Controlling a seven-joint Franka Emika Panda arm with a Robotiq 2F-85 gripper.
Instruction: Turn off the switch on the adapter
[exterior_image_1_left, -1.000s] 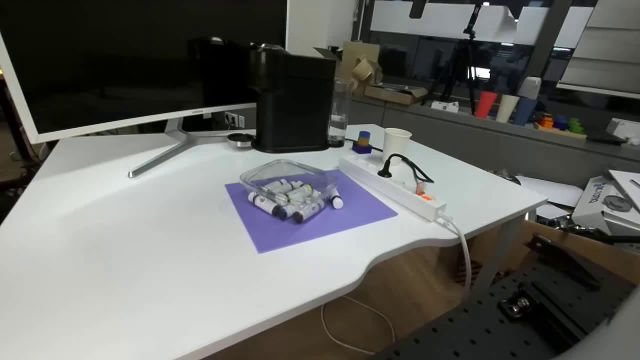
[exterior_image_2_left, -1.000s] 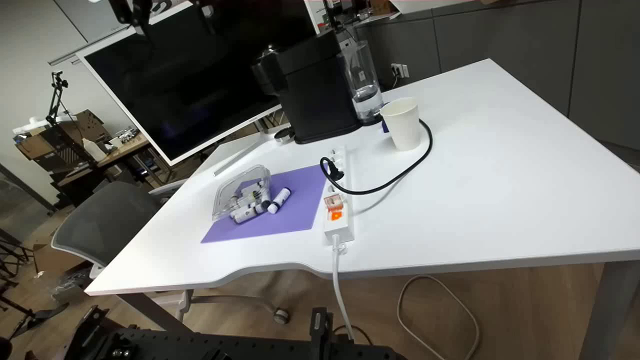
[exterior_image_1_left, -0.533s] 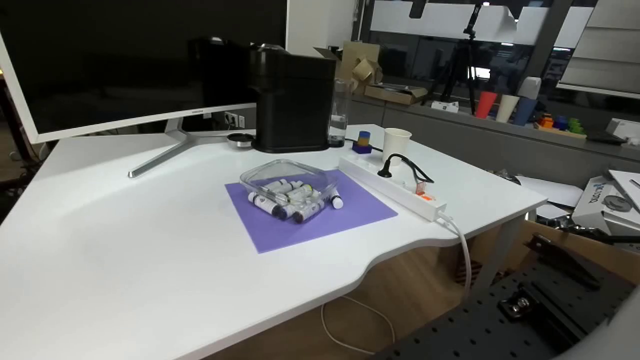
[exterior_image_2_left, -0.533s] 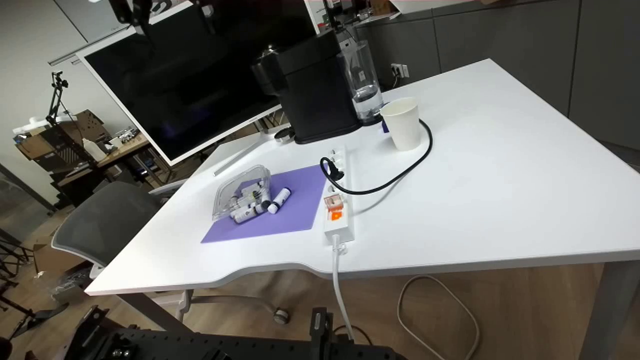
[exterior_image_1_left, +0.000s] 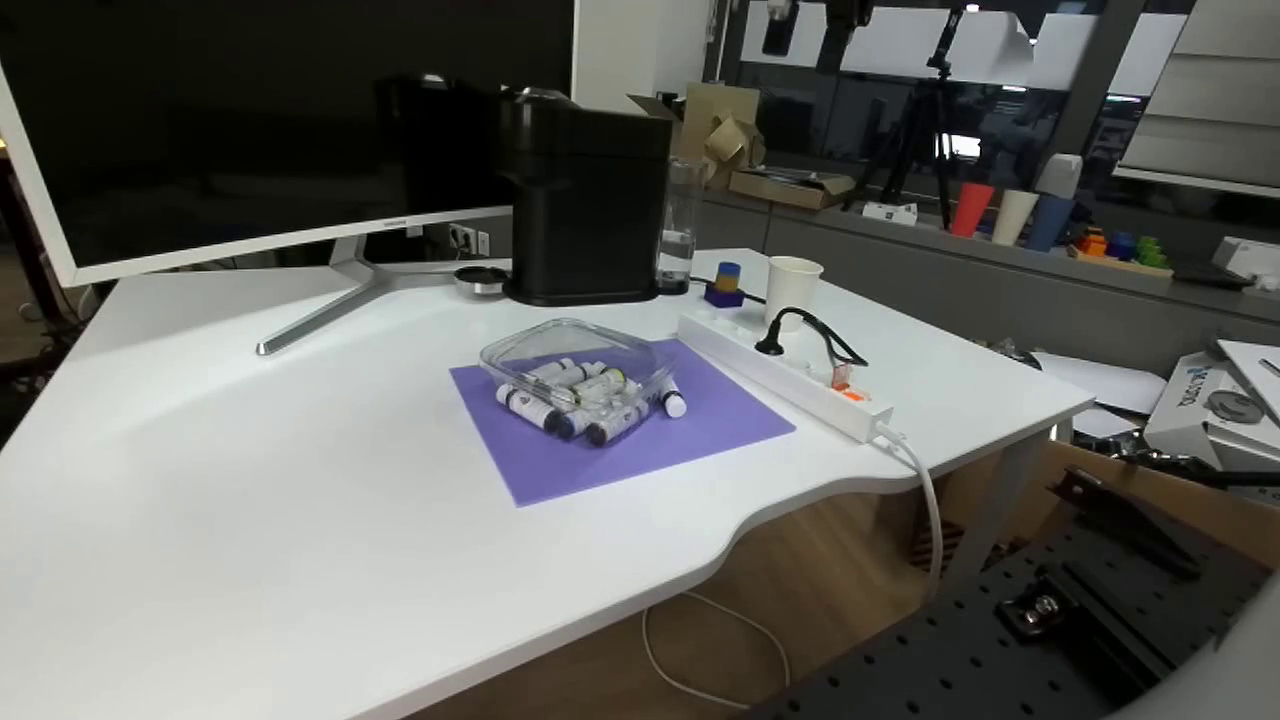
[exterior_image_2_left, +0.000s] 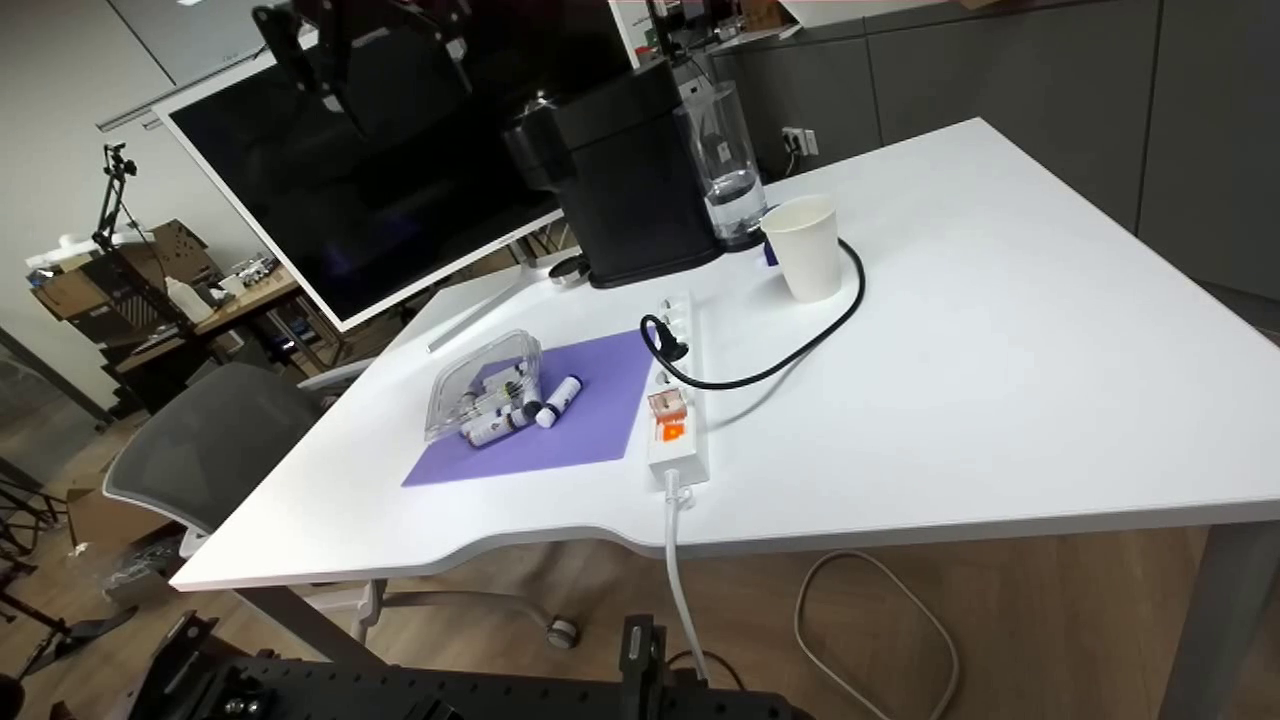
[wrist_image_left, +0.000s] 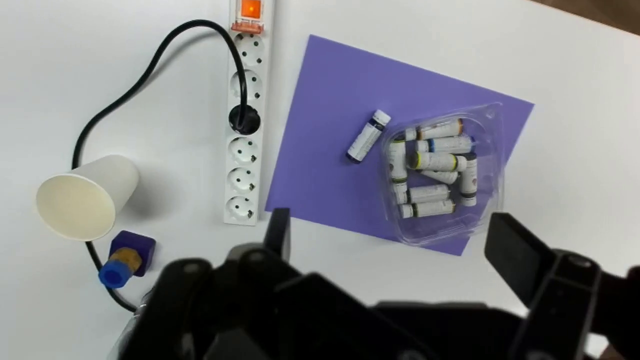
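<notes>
The adapter, a long white power strip, lies on the table in both exterior views (exterior_image_1_left: 765, 375) (exterior_image_2_left: 680, 466) and at the upper left of the wrist view (wrist_image_left: 242, 165). A black plug (wrist_image_left: 244, 120) sits in it. The switch, a small orange rocker, shows at its cable end (exterior_image_1_left: 853, 395) (exterior_image_2_left: 671, 432) and at the wrist view's top edge (wrist_image_left: 251, 8); it looks lit. A reddish clear cover (wrist_image_left: 247, 27) stands raised beside it. My gripper (wrist_image_left: 391, 232) is open and empty, high above the table, also at the top of both exterior views (exterior_image_1_left: 808, 38) (exterior_image_2_left: 405, 90).
A white paper cup (wrist_image_left: 117, 180) stands beside the strip, with the black cord (wrist_image_left: 120, 100) looping around it. A purple mat (wrist_image_left: 320, 125) bears a clear tray (wrist_image_left: 495, 165) of vials and one loose vial (wrist_image_left: 365, 142). A black machine (exterior_image_2_left: 640, 180) and a monitor (exterior_image_2_left: 400, 170) stand behind.
My gripper has come lower in both exterior views; both fingers now show at the top where only a tip showed before. The strip and switch look unchanged.
</notes>
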